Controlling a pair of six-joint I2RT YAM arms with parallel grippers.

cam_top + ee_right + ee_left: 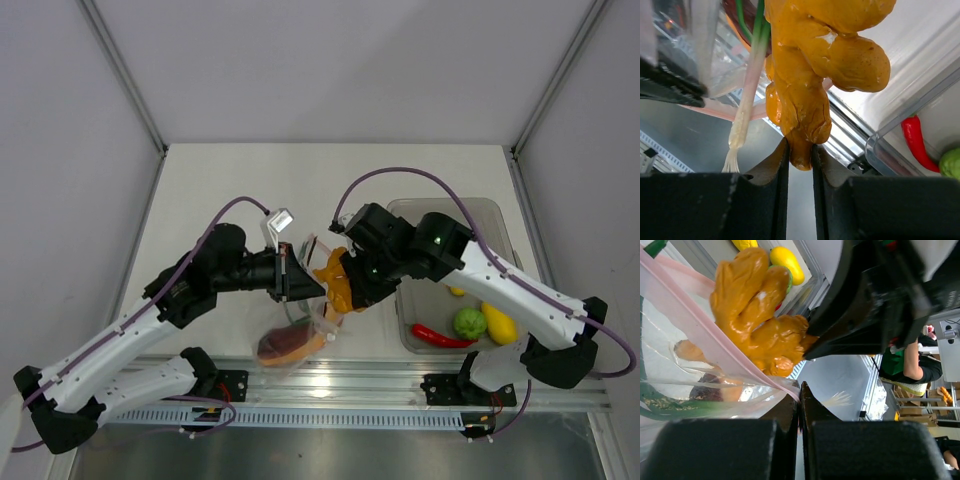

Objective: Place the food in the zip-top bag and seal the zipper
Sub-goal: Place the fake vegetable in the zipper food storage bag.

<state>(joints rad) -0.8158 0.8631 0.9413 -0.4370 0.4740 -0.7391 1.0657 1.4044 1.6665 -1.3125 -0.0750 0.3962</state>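
Pinching the zipper (695,315) of the zip-top bag (322,322), left gripper (799,392) is clenched, holding the mouth up; right gripper (800,152) grasps the orange chunk (810,70) right at the bag's mouth, beside the bin (490,203).

Seen from above and behind my arms' bases, the top camera looks down on the whole table (230,180) from a distance. The left wrist camera rides close behind the left gripper (799,392), facing out past its fingertips. The right wrist camera does likewise behind the right gripper (800,147). All three views share the orange chunk (810,65) and zip-top bag (670,355) just ahead of both fingertips, with the clear bin (490,212) beyond.
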